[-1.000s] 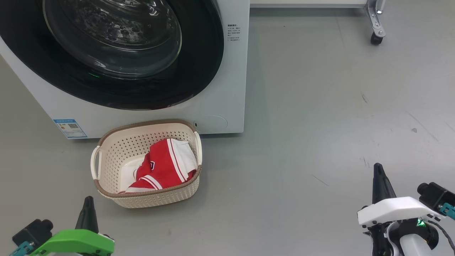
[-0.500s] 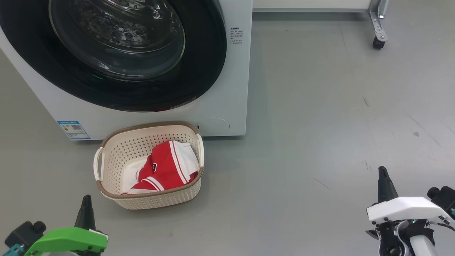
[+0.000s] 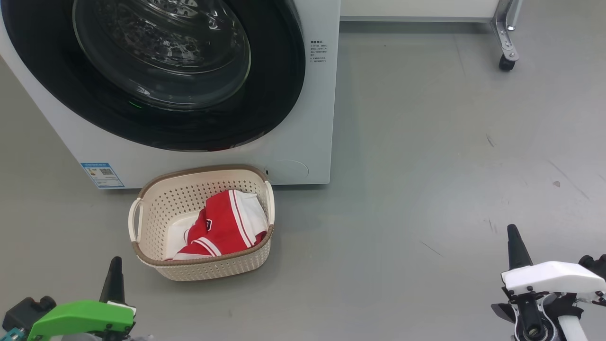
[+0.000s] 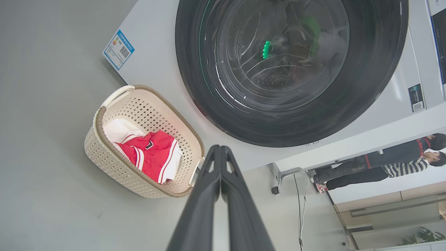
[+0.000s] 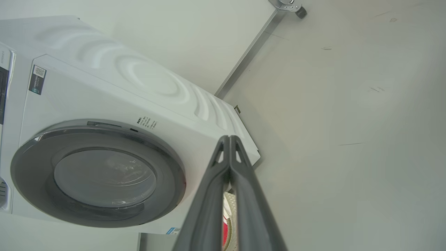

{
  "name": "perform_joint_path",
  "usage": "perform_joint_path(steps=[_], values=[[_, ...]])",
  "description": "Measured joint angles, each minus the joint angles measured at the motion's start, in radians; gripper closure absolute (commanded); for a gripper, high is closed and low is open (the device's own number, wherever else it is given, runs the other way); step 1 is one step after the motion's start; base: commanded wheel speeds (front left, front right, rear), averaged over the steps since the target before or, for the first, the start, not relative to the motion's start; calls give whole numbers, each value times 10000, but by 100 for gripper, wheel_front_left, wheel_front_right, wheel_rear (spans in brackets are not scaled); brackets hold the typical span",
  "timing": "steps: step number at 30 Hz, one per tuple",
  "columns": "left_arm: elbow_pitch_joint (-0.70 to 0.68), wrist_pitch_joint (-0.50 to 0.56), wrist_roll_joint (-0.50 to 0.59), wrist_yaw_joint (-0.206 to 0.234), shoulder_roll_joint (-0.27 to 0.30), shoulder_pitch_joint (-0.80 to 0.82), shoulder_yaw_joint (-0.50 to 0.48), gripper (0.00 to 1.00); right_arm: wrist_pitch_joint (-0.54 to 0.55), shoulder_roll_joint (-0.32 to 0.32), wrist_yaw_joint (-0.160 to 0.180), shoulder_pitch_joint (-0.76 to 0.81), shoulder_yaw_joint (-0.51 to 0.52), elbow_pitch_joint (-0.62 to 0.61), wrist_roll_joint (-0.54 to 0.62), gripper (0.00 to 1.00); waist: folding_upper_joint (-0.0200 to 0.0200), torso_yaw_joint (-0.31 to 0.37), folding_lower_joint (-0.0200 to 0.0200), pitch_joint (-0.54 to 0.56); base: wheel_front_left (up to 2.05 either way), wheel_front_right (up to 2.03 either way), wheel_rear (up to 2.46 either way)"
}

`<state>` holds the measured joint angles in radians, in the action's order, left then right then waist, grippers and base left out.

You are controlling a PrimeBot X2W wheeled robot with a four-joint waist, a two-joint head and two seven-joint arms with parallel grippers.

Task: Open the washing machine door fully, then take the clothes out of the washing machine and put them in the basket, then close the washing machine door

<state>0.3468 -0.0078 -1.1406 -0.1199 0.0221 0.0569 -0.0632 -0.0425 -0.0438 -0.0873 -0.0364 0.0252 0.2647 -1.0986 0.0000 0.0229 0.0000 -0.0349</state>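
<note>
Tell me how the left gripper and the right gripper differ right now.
The left gripper has a green housing; the right gripper has a white one. The left gripper sits near the basket, the right gripper well away from it. Both are shut and hold nothing.

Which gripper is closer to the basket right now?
Left. The left gripper sits by the near-left corner of the basket; the right gripper is far off to its right.
</note>
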Motion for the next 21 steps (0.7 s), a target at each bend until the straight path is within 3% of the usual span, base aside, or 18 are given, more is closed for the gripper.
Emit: perform_joint_path(steps=[21], values=[[-330, 686, -2374, 0, 8, 17, -134, 100, 700, -19, -163, -155, 441, 56, -2777, 100, 0, -124, 0, 176, 0, 0, 0]])
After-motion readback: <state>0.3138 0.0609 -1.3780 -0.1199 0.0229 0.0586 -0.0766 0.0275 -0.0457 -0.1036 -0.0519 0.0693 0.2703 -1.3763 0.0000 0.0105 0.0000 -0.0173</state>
